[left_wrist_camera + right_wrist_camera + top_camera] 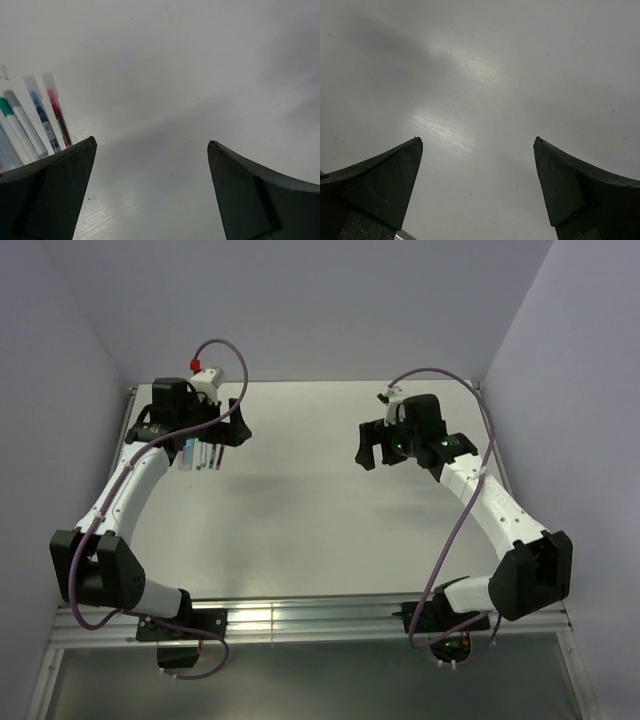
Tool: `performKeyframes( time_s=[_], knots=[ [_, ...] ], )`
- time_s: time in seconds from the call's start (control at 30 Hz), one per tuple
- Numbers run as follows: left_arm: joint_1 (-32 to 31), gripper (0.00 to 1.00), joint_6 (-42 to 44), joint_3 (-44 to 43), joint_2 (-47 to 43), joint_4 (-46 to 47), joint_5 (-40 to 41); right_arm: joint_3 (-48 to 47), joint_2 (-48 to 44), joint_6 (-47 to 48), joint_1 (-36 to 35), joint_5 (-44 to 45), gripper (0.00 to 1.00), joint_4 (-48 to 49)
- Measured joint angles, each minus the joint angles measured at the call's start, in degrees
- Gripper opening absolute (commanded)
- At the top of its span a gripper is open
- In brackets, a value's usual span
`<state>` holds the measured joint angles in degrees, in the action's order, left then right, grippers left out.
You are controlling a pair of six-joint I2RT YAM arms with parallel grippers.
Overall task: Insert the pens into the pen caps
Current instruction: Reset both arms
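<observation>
Pens (27,127) lie in tight row on surface (200,60), side by side, well below left tool (151,144), outside jaws. Red pen (59,116) nearest tool, dark blue pen (44,120) next, green-tipped white pen (6,107) beyond. Pale translucent pen caps (50,81) seem seated on far ends of red and blue. Left tool released, empty. Right tool (477,142) released, empty, well apart from row. Judgement: no insertion in hand; likely between pens or finishing. No loose cap visible; next move calls for locating one.

Pens (44,120), red, blue, white, side by side
</observation>
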<state>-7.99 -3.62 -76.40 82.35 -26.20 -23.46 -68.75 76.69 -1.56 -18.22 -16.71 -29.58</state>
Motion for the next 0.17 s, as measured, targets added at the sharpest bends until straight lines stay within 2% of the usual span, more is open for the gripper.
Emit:
performKeyframes(
  time_s=[0.17],
  knots=[
    [-0.13,1.0,-0.11,4.87,-0.83,1.03,1.29,4.07,-0.46,0.04,0.26,1.07,1.0,0.52]
  ],
)
